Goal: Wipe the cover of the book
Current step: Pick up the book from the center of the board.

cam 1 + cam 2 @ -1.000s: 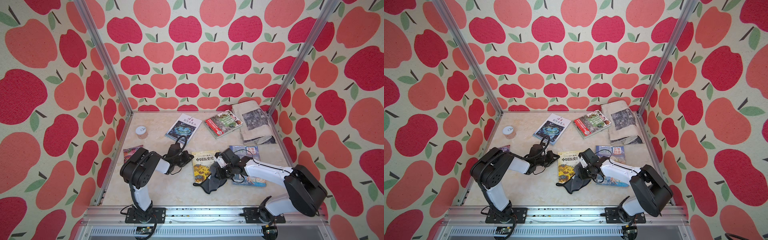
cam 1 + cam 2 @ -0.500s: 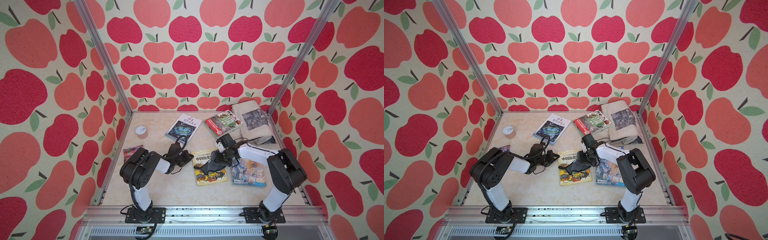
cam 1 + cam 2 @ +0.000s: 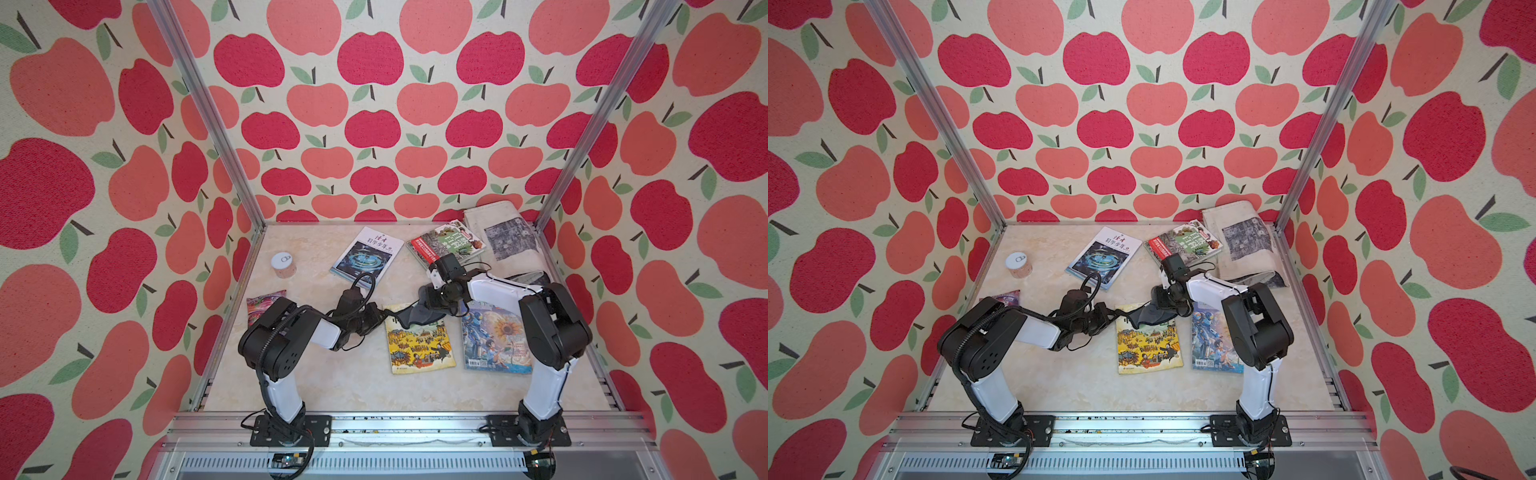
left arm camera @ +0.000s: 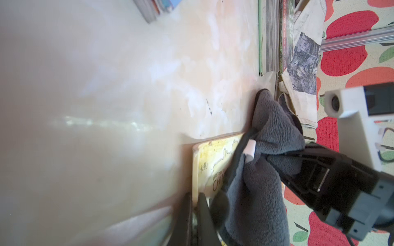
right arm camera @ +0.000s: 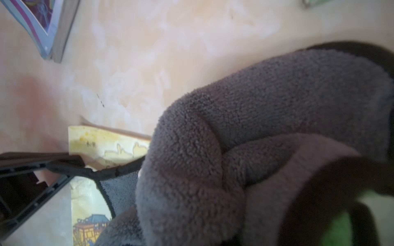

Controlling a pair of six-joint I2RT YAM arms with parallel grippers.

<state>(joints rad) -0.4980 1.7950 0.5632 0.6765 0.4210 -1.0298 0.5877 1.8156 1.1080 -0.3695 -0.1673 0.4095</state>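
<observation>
The book (image 3: 419, 347) (image 3: 1148, 347) has a yellow illustrated cover and lies flat mid-table in both top views. My left gripper (image 3: 380, 319) (image 3: 1111, 319) is shut on its left edge near the far corner. The left wrist view shows the jaws (image 4: 193, 213) pinching that edge of the book (image 4: 207, 168). My right gripper (image 3: 434, 298) (image 3: 1163, 297) is shut on a dark grey cloth (image 3: 415, 316) (image 3: 1148, 316), which drapes over the cover's far end. The cloth (image 5: 234, 149) fills the right wrist view and hides the jaws; a book (image 5: 102, 144) corner shows beside it.
A blue sunflower magazine (image 3: 494, 338) lies just right of the book. Farther back are a white and blue book (image 3: 368, 254), a red and green book (image 3: 446, 243) and a folded newspaper (image 3: 505, 237). At the left are a small round tin (image 3: 283, 264) and a snack packet (image 3: 262, 300).
My right gripper has dragged the cloth from the near end of the cover across to its far end, and its arm has folded back. The left gripper has stayed put on the book.
</observation>
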